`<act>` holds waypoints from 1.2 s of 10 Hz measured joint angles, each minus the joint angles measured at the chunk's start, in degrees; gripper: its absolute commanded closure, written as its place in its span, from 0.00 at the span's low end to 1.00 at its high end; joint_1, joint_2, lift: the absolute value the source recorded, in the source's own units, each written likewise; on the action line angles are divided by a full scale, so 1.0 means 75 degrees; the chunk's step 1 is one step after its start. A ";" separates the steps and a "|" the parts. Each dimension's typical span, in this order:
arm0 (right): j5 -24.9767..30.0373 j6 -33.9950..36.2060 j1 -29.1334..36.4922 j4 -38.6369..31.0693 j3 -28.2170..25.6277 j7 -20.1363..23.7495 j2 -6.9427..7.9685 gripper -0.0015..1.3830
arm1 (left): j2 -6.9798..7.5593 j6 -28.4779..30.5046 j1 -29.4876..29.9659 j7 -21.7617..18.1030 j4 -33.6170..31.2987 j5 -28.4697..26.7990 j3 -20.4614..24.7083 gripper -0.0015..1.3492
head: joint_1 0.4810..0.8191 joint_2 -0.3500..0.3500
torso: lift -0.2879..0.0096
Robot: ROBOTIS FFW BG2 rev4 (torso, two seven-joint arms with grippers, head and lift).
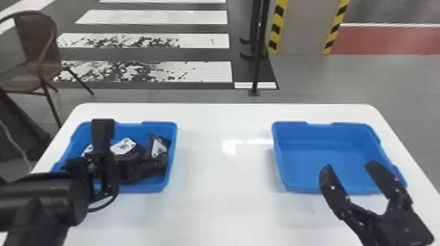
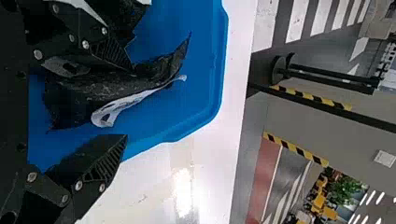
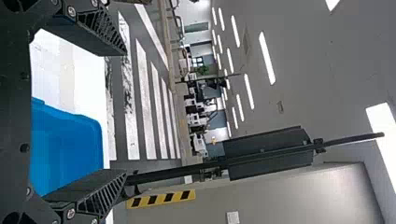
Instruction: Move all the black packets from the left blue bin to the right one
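The left blue bin [image 1: 157, 187] holds several black packets with white labels, one packet [image 1: 123, 146] near its middle and another [image 1: 159, 148] by its right side. Over that bin is my left gripper [image 1: 104, 157]. In the left wrist view my left gripper [image 2: 130, 103] stands open, with a black packet [image 2: 77, 95] lying between and beyond its fingers; whether they touch it I cannot tell. The right blue bin [image 1: 330, 189] has a bare floor. My right gripper [image 1: 349, 165] is held open over this bin's near side; in the right wrist view, my right gripper [image 3: 124, 112] has nothing between its fingers.
Both bins stand on a white table [image 1: 222, 196], with a wide stretch of tabletop between them. Beyond its far edge are a brown chair [image 1: 36, 42] at the left and a black pole [image 1: 258, 55] near a pillar with yellow and black stripes.
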 measured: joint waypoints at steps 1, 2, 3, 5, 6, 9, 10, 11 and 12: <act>-0.0016 0.0000 0.0011 0.0000 0.0001 0.0000 -0.0001 0.09 | -0.0005 -0.0047 0.0037 0.0000 0.0007 -0.0090 0.0018 0.86 | 0.63 0.51 | 0.50; -0.0029 0.0000 0.0023 -0.0002 -0.0001 0.0000 -0.0001 0.09 | -0.0012 -0.0174 0.0079 0.0000 0.0005 -0.0209 0.0061 0.86 | 0.63 0.52 | 0.50; -0.0039 0.0000 0.0038 -0.0015 -0.0005 0.0000 -0.0005 0.09 | -0.0027 -0.0239 0.0137 -0.0001 -0.0065 -0.0356 0.0130 0.86 | 0.63 0.52 | 0.50; -0.0052 0.0000 0.0059 -0.0048 -0.0007 0.0000 -0.0013 0.09 | -0.0040 0.0212 0.0597 -0.0027 -0.1074 -0.0723 0.0395 0.86 | 0.63 0.56 | 0.50; -0.0066 0.0000 0.0072 -0.0066 -0.0008 0.0000 -0.0013 0.09 | -0.0052 0.0542 0.0998 -0.0064 -0.1914 -0.0830 0.0604 0.86 | 0.63 0.58 | 0.50; -0.0411 0.0184 0.0007 -0.0060 0.0002 0.0319 -0.0043 0.09 | -0.0063 0.0936 0.2093 -0.0236 -0.3884 -0.0254 0.0902 0.86 | 0.63 0.57 | 0.50; -0.0599 0.0456 -0.0111 -0.0049 0.0008 0.0569 -0.0064 0.09 | -0.0062 0.0901 0.2421 -0.0349 -0.4261 0.0277 0.0833 0.86 | 0.63 0.53 | 0.50; -0.0870 0.0843 -0.0270 -0.0046 0.0058 0.0813 -0.0081 0.09 | -0.0023 0.0837 0.2646 -0.0608 -0.4413 0.0925 0.0653 0.86 | 0.63 0.49 | 0.50; -0.1127 0.1314 -0.0498 -0.0022 0.0125 0.1099 -0.0098 0.09 | 0.0071 0.0681 0.2707 -0.0928 -0.4438 0.1408 0.0364 0.86 | 0.63 0.44 | 0.50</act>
